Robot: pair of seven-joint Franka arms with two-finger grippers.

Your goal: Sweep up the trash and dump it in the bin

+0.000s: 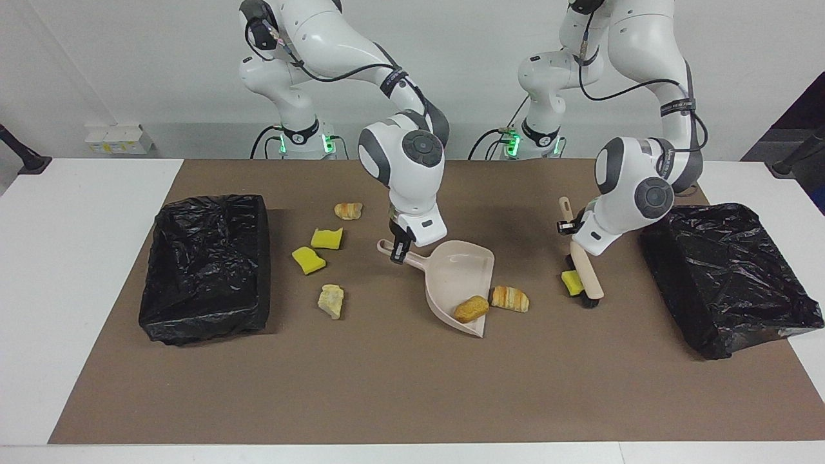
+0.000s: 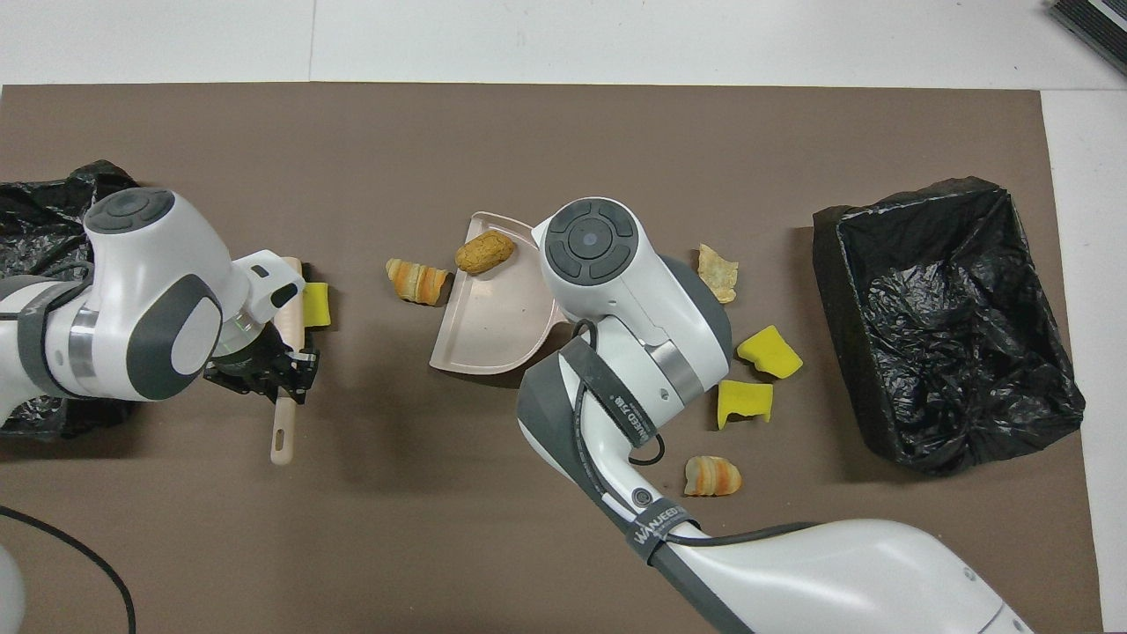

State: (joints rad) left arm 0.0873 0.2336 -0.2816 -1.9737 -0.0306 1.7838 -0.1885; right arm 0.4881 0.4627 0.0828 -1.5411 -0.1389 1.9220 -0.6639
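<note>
1. The right gripper (image 1: 399, 250) is clamped on the handle of the beige dustpan (image 1: 459, 276), which rests on the mat in the middle of the table.
2. The left gripper (image 1: 570, 227) is clamped on the handle of the brush (image 1: 584, 274), whose bristle end is down on the mat, touching a yellow sponge chunk (image 1: 571, 281).
3. An orange-brown lump (image 1: 470, 309) lies inside the dustpan near its open edge.
4. A striped bread-like lump (image 1: 510, 298) sits on the mat just beside the dustpan's mouth, between the pan and the brush.
5. Toward the right arm's end lie four more scraps: two yellow sponge chunks (image 1: 327, 238) (image 1: 308, 260), a pale beige crumbly lump (image 1: 331, 300), and, nearer to the robots, another bread-like lump (image 1: 349, 210).
6. A brown mat (image 1: 412, 386) covers most of the white table (image 1: 77, 283); the table's white surface shows at both ends and along the edge farthest from the robots.
7. Two bins lined with crumpled black plastic stand on the mat, one at the right arm's end (image 1: 205, 267), one at the left arm's end (image 1: 728, 274); the overhead view shows no scraps in the bin at the right arm's end.
8. At the robots' end, a plain white wall (image 1: 129, 64) rises above the table, and green lights glow at both arm bases.
9. A small white box (image 1: 117, 138) sits low against the wall, close to the right arm's end.
</note>
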